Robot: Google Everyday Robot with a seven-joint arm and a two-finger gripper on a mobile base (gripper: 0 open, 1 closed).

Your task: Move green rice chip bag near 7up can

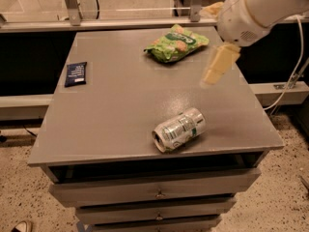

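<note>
**Reach for the bag: not yet grasped**

Near edge: 7up can [178, 129] lies on its side on the tabletop [120, 100], one end facing front-left.

Mid-right: gripper [218, 66] hangs above the tabletop. Its jaws are open.

Far: green rice chip bag [176, 42] lies flat near the back edge, left of the jaws and beyond them, clearly apart.

Judgement: descend over the bag's middle, pinch the crinkled film, and lift it clear before carrying it toward the can. The dark blue packet [76, 74] at the left edge looks out of the route.
</note>
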